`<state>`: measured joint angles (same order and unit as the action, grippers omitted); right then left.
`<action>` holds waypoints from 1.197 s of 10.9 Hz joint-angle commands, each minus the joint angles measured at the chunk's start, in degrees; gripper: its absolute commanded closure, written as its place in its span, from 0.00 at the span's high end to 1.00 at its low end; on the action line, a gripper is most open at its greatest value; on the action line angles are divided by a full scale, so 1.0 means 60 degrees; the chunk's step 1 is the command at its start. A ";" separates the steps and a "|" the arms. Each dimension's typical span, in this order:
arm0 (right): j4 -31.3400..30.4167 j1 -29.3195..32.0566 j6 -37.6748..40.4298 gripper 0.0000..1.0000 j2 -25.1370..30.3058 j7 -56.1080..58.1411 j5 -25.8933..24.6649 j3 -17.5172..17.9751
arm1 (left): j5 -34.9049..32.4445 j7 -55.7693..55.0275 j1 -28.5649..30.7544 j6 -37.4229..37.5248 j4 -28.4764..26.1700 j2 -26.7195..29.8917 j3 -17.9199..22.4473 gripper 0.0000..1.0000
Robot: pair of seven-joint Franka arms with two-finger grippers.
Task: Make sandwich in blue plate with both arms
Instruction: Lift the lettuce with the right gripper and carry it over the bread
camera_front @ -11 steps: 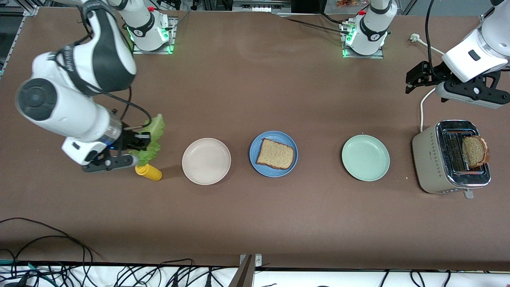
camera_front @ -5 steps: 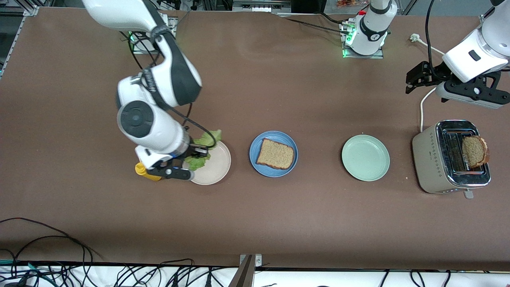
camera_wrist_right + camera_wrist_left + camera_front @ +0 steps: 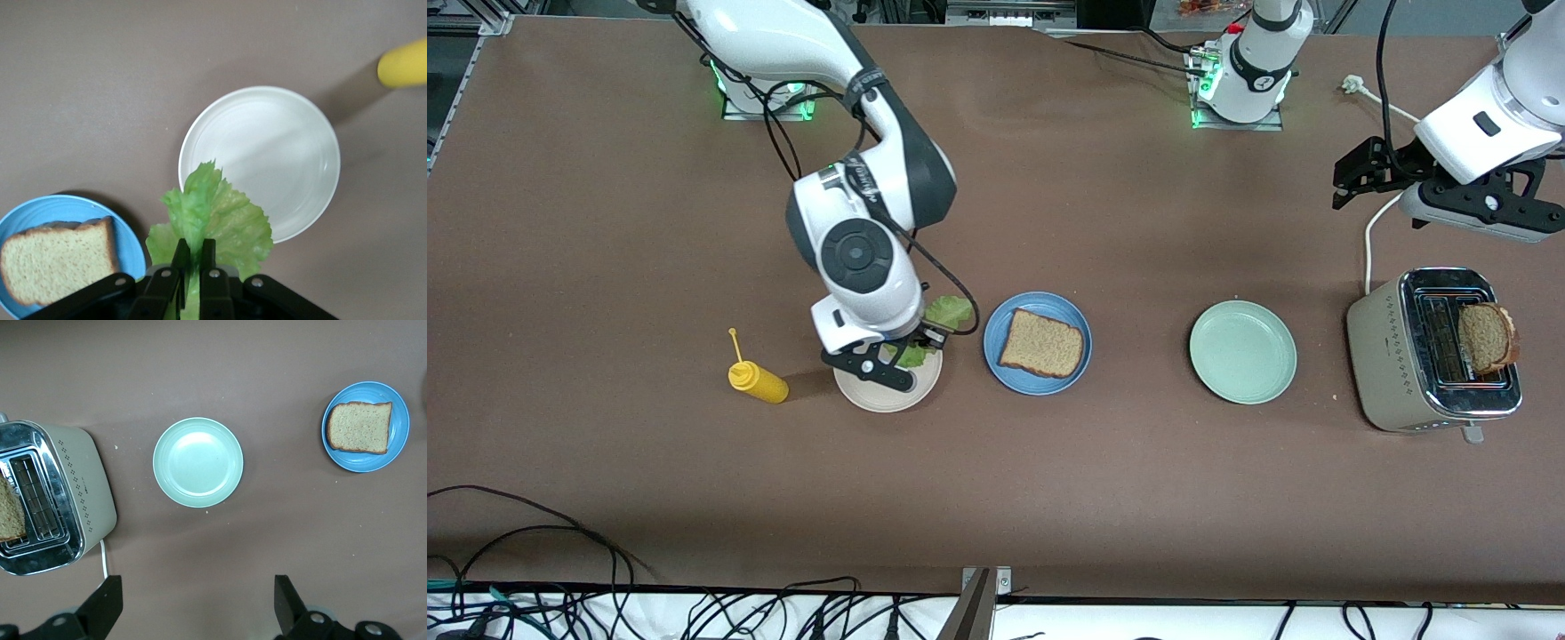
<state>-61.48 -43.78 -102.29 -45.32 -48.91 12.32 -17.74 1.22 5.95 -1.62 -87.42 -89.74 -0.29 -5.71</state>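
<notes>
Brown tabletop held the blue plate with one bread slice; the right gripper hovered over the beige plate. The left gripper waited, fingers apart. Right wrist view: fingers pinched the lettuce leaf.

white glossy arms, black joint bands, black hands
</notes>
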 commanded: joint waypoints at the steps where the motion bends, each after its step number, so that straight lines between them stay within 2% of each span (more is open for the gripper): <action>1: 0.1382 -0.0904 0.0115 0.00 -0.1233 -0.2563 0.0757 -0.0807 | -0.0071 0.0019 0.0007 0.0155 0.0263 -0.0097 0.0000 1.00; 3: 0.1691 -0.1358 -0.0074 0.00 -0.1673 -0.3620 0.1007 -0.1114 | -0.0057 0.0019 0.0021 0.0155 0.0263 -0.0097 0.0000 1.00; 7: 0.1692 -0.2033 -0.1668 0.00 -0.2026 -0.6139 0.1594 -0.1160 | -0.0056 0.0019 0.0021 0.0155 0.0263 -0.0097 0.0000 1.00; 13: 0.1663 -0.2136 -0.3427 0.00 -0.2905 -0.6438 0.1580 -0.1057 | -0.0056 0.0019 0.0021 0.0155 0.0263 -0.0097 0.0000 1.00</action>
<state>-54.21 -56.34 -119.97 -59.65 -85.93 20.11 -22.98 1.22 5.95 -1.61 -87.42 -89.73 -0.29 -5.65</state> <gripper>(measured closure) 0.903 0.000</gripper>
